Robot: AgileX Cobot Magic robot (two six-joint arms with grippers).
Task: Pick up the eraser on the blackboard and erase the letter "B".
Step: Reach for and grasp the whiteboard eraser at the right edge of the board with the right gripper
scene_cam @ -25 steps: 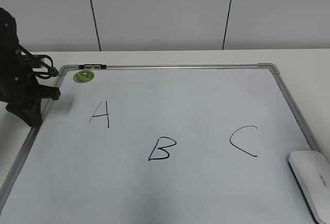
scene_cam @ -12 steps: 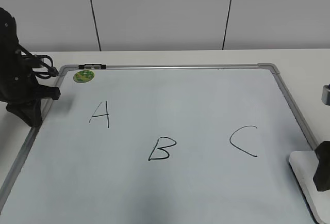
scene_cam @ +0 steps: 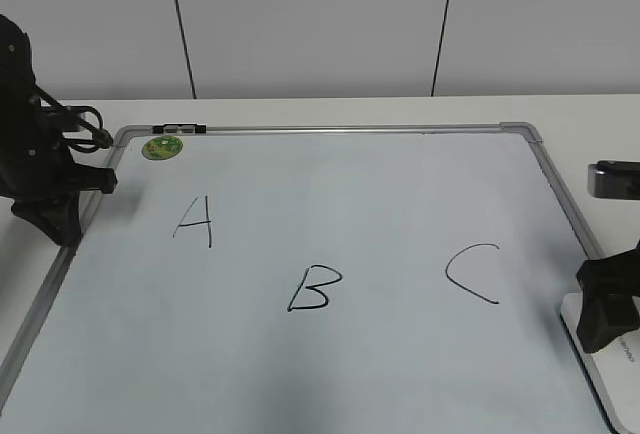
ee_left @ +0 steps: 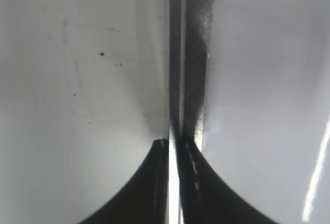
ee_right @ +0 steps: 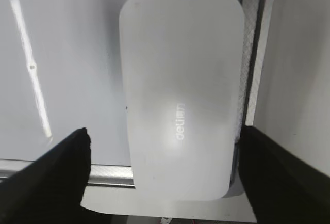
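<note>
The white eraser (scene_cam: 615, 386) lies at the near right corner of the blackboard (scene_cam: 380, 194). The black letter "B" (scene_cam: 312, 289) is at the board's middle front, between "A" (scene_cam: 194, 220) and "C" (scene_cam: 472, 272). My right gripper (scene_cam: 610, 309) hangs over the eraser's far end. In the right wrist view the gripper (ee_right: 165, 131) is open, one dark finger on each side of the eraser (ee_right: 180, 79), the right one close to its edge. My left gripper (scene_cam: 55, 204) rests at the board's left edge; the left wrist view shows it (ee_left: 172, 142) shut and empty.
A round green sticker (scene_cam: 161, 147) sits at the board's far left corner. The grey metal frame (ee_right: 255, 53) runs just right of the eraser, with white table beyond it. A white wall stands behind the table.
My right gripper has come in from the right edge and moved left over the eraser. The left arm, eraser and letters have not moved.
</note>
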